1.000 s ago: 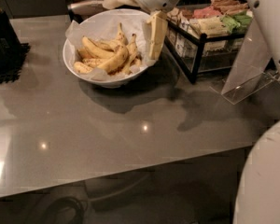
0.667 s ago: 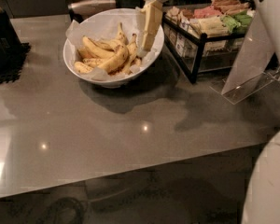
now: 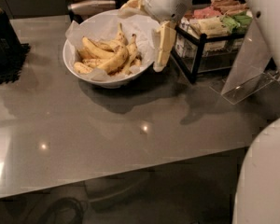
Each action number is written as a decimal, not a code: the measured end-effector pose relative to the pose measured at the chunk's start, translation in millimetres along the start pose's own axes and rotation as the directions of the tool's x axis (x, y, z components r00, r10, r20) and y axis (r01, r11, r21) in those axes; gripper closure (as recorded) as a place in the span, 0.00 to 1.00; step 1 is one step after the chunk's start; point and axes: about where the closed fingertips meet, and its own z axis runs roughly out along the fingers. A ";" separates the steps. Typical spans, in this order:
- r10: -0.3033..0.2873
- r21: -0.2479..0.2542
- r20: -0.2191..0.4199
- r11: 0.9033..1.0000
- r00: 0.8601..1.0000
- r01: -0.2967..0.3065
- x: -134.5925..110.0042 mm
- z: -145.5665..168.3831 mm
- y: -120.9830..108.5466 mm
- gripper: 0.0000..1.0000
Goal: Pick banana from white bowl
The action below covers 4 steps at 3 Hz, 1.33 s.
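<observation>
Bananas (image 3: 113, 59) near-left to far-right in white bowl (image 3: 99, 81); end effector (image 3: 159, 63) at rim.

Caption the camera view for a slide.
Open gripper hovers at the white bowl rim nearest the wire rack; bananas inside.

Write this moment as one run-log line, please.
gripper: open, over right rim of white bowl | bananas: in bowl, none held
</observation>
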 end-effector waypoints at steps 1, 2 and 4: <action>0.000 0.025 0.002 1.000 1.000 0.000 0.6 2.1 -9.0 0.00; -0.002 0.046 0.005 0.999 1.000 0.002 -0.3 4.9 -16.6 0.19; -0.058 0.026 0.028 0.998 0.998 0.057 -8.8 28.4 -45.4 0.65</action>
